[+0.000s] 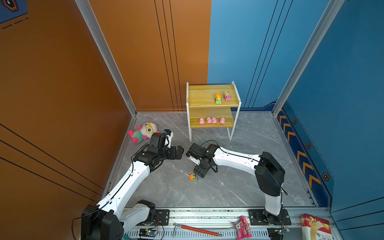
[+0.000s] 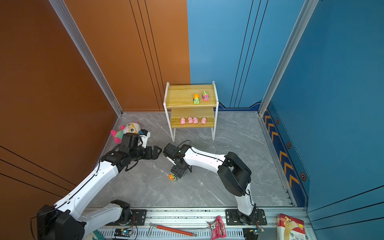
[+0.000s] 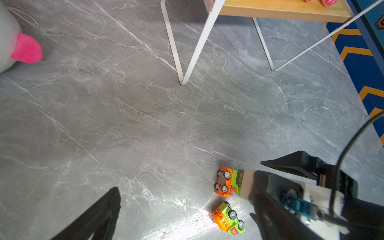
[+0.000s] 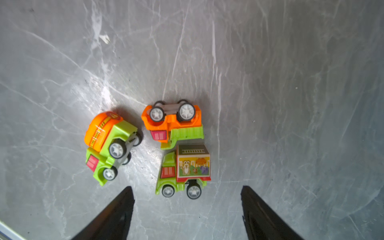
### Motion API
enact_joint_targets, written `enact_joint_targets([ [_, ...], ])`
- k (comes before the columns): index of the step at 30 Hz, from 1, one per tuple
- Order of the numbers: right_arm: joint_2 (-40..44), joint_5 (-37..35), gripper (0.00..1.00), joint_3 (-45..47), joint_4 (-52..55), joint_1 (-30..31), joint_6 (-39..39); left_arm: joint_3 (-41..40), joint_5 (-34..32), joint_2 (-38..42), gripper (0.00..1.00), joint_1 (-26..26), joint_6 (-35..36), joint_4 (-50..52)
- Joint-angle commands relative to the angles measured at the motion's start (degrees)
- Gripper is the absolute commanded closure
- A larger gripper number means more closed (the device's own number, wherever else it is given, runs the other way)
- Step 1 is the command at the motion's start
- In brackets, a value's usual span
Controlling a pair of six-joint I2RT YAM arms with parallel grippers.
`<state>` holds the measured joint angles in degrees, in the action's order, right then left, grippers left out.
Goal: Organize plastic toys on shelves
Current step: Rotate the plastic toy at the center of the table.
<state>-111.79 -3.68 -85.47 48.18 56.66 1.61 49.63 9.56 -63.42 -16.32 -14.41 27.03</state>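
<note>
Three plastic toys lie together on the grey floor in the right wrist view: a green and orange mixer truck [image 4: 112, 145] on its side, an orange truck [image 4: 172, 122] wheels up, and a green box truck [image 4: 182, 172] on its side. My right gripper [image 4: 187, 190] hangs open just above them, holding nothing. In a top view it hides all but one truck [image 1: 193, 177]. The shelves [image 1: 203, 97] hold an orange-green truck [image 1: 218, 98] and a pink truck [image 1: 227, 96] on the upper board. Several pink pigs [image 1: 212, 120] stand on the lower board. My left gripper [image 1: 179, 150] is open and empty, left of the right wrist.
A plush doll [image 1: 143, 131] lies near the back left corner, behind my left wrist. The shelves' thin white legs [image 3: 181, 79] stand on the floor ahead of the trucks. On the front rail lie a red-handled tool [image 1: 197, 229], a pink packet [image 1: 243, 227] and a box [image 1: 315, 227].
</note>
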Motion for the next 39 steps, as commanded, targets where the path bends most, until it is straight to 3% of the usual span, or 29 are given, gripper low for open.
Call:
enact_joint_targets([
  [1,-1.84,-1.94,0.18,-2.42,4.99,-0.29,3.63,1.75,1.48,-0.22,0.01,0.74,-0.26,1.10],
  [22,-10.03,3.65,0.21,-7.26,6.26,-2.57,6.66,1.61,2.46,-0.16,0.02,1.82,-0.70,0.83],
  [29,-10.46,4.60,0.29,-7.01,6.35,-2.87,6.52,1.58,3.01,-0.13,0.02,2.35,-0.94,0.62],
  [35,-8.47,5.28,0.48,-6.12,5.69,-3.82,6.08,1.54,3.51,-0.10,0.02,2.85,-1.14,0.35],
  [39,-4.43,5.19,0.50,-3.44,2.97,-4.78,4.96,1.48,3.72,-0.13,0.02,3.05,-1.23,0.13],
])
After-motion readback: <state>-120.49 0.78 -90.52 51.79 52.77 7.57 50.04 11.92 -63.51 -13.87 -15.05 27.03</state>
